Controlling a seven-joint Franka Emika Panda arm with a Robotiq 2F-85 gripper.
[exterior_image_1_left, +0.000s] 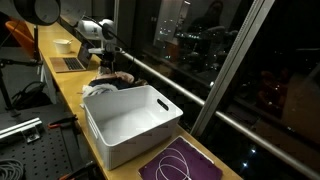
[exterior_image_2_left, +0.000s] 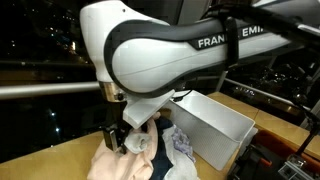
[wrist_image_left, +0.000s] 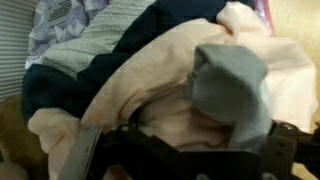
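The gripper (wrist_image_left: 180, 160) hangs with fingers (wrist_image_left: 85, 152) spread wide over the pile of clothes (exterior_image_2_left: 135, 160) on the desk (exterior_image_2_left: 50, 160), perhaps just touching a cream cloth (wrist_image_left: 165, 110), the white bin (exterior_image_2_left: 215, 125) to its right.

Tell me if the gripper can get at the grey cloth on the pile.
Probably yes: the gripper hangs open right over the pile, and the grey cloth lies on top, uncovered.
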